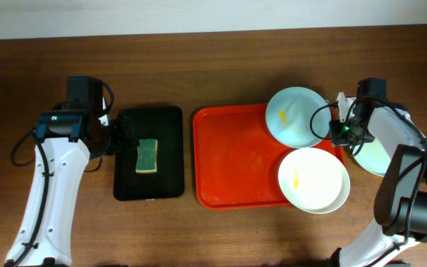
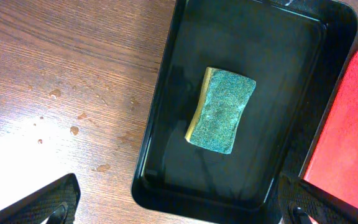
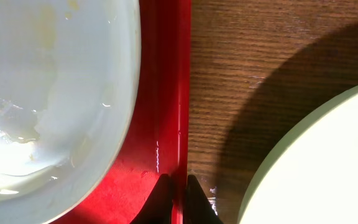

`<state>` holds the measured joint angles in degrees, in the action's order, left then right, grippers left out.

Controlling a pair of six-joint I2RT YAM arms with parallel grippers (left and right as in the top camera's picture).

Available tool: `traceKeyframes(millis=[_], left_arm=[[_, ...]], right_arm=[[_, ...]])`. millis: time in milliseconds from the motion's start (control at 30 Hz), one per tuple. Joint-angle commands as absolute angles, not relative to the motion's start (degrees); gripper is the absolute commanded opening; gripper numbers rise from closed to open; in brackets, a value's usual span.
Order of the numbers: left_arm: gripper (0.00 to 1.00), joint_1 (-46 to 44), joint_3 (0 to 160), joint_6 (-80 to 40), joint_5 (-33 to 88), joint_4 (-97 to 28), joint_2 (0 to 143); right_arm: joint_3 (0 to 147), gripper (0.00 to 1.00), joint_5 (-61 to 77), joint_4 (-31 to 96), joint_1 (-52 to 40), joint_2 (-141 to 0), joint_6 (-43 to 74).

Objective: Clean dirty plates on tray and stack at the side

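Note:
The red tray (image 1: 228, 170) holds two dirty plates: a mint one (image 1: 295, 115) at its back right and a white one (image 1: 313, 179) at its front right, each with a yellow smear. Another plate (image 1: 376, 156) lies on the table right of the tray, partly hidden by the right arm. My right gripper (image 3: 179, 186) is shut on the tray's right rim (image 3: 182, 74), between the mint plate (image 3: 55, 93) and the off-tray plate (image 3: 322, 168). My left gripper (image 2: 179, 208) hangs open over the black tray, holding nothing.
A black tray (image 1: 169, 126) left of the red one holds a green-yellow sponge (image 1: 147, 156), seen close in the left wrist view as sponge (image 2: 221, 111). Water drops (image 2: 74, 130) dot the wood left of it. The table's back edge meets a pale wall.

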<state>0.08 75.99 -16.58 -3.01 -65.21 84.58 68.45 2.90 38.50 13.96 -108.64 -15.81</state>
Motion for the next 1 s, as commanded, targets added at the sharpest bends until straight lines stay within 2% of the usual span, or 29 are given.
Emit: traceKeyframes(millis=[0, 267, 733, 967], left_arm=[[0.99, 0.27, 76.97, -17.32, -2.59, -65.25, 83.81], [0.99, 0.27, 76.97, -17.32, -2.61, -65.23, 83.81], [0.99, 0.27, 76.97, -17.32, -2.59, -65.25, 83.81], [0.99, 0.27, 76.97, -17.32, -2.61, -65.25, 83.81]], right_arm=[[68.03, 0.04, 4.27, 38.35, 13.89, -109.47, -15.79], [68.03, 0.04, 4.54, 38.76, 13.89, -109.47, -15.79], [68.03, 0.04, 13.17, 40.49, 13.87, -109.47, -15.7], [68.03, 0.04, 12.88, 41.56, 13.89, -109.47, -10.98]])
